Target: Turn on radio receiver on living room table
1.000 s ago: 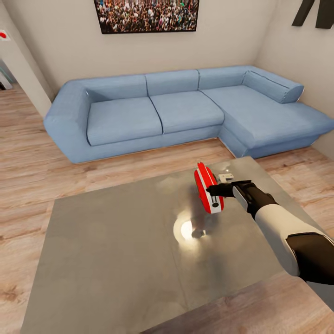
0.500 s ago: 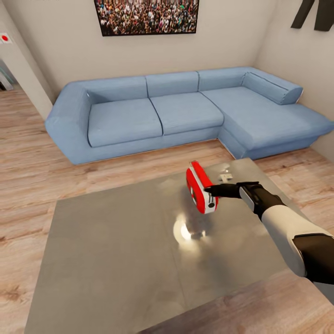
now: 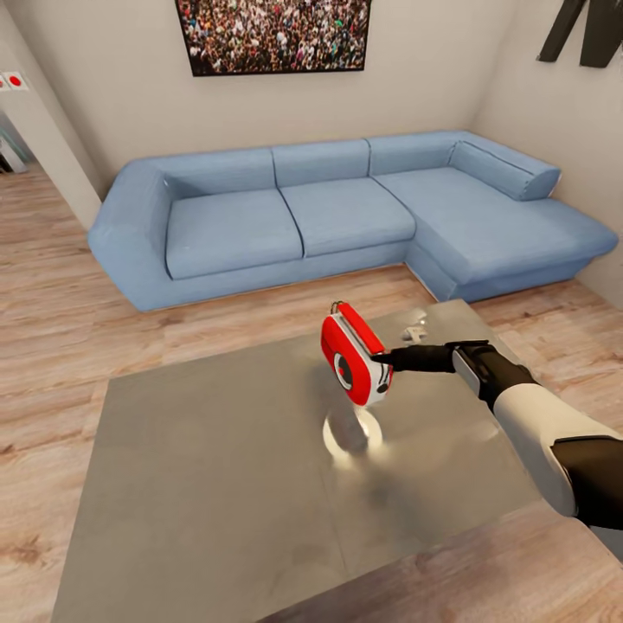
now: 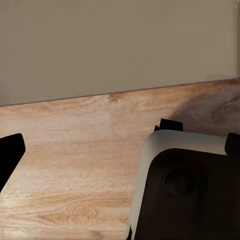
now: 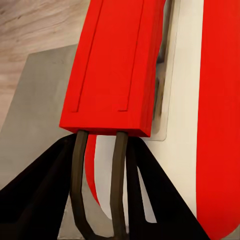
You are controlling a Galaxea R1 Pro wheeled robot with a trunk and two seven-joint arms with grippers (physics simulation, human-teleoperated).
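Observation:
The red radio receiver (image 3: 353,359) hangs tilted just above the glossy grey table (image 3: 216,484), its round dial facing the front left. My right gripper (image 3: 387,357) reaches in from the right, shut on the near end of the radio's red top handle. In the right wrist view the handle (image 5: 117,65) and the white-silver edge band (image 5: 182,100) loom close, with a black finger (image 5: 35,190) on either side of the handle's wire legs. My left gripper (image 4: 120,150) hangs over wood floor, one black fingertip (image 4: 10,155) far out at the picture's edge.
A blue L-shaped sofa (image 3: 346,203) runs behind the table and comes forward at the right. A framed crowd photo (image 3: 272,35) and a black letter N (image 3: 588,30) hang on beige walls. A wall corner (image 3: 43,147) juts in at the far left. A bright glare (image 3: 346,431) lies under the radio.
The radio has travelled left with my right gripper and turned from edge-on until its dial face shows. The head camera has tipped up slightly.

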